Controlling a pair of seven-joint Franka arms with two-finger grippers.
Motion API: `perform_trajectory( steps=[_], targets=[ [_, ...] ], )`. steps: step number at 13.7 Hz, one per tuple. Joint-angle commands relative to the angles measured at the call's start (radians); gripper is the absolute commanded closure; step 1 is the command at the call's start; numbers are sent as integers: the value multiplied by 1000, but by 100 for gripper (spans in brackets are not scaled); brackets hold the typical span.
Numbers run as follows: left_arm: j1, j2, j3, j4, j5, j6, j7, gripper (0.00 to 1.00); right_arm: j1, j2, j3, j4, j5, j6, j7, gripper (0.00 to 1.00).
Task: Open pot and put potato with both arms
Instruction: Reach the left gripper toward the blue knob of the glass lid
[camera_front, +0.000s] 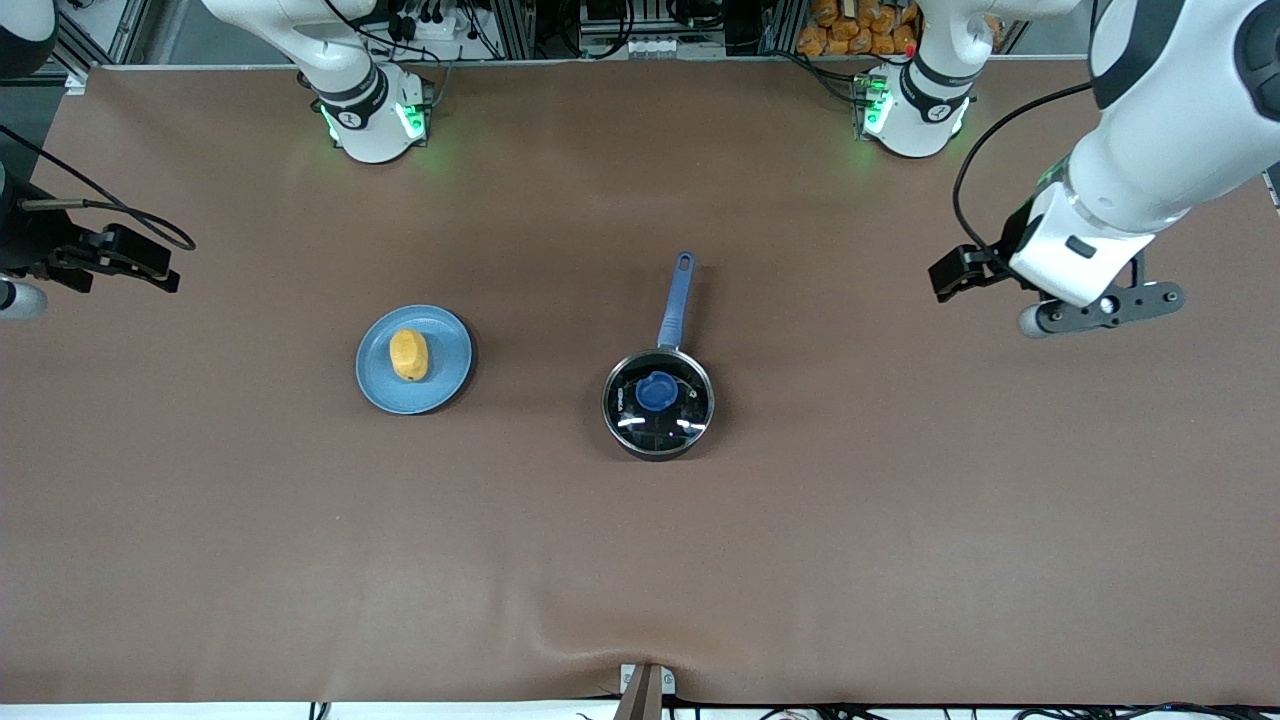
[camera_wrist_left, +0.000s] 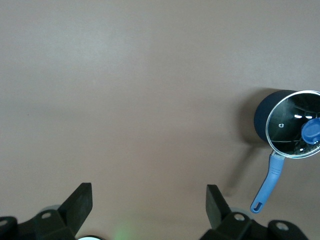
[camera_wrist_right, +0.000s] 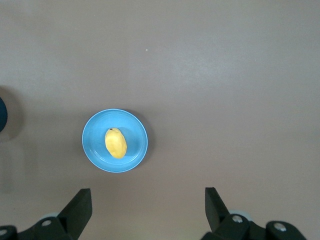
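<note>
Nearest the camera sits the small round black saucepan (camera_front: 658, 402) with its glass lid (camera_front: 659, 398) and blue knob (camera_front: 656, 390) still in place, its long straight blue handle (camera_front: 676, 303) pointing toward the robots' bases. A little farther from the camera, toward the right arm's end of the table, the small oval yellow-orange potato (camera_front: 409, 355) lies on a flat light-blue plate (camera_front: 452, 350), well apart from the pot. Both arms hang high at the table's ends: the left gripper (camera_wrist_left: 149, 202) over bare brown cloth (camera_front: 640, 560), the right gripper (camera_wrist_right: 148, 202) likewise, each with fingers spread wide and holding nothing. No step appears begun; the opening move likely calls for the left gripper to descend on the knob and lift the lid while the right goes for the potato.
</note>
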Motion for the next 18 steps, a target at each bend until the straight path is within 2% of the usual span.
perform_trajectory(
  steps=[1,3,8,12,16,18],
  targets=[
    [-46,99,-4,98,-1,0,-83,0,-13,-23,9,-20,11,7,2,0],
    [-95,154,-2,135,-1,44,-186,0,-13,-23,9,-20,11,7,2,0],
    [-213,272,-1,159,-3,210,-409,0,-13,-22,9,-22,11,7,2,0],
    [-325,407,13,230,-1,287,-646,0,-13,-22,9,-22,11,9,2,0],
    [-366,482,15,236,-1,399,-772,0,-13,-22,9,-31,11,12,2,0],
    [-383,541,15,293,-1,408,-832,0,-15,-22,9,-40,11,20,2,0]
  ],
)
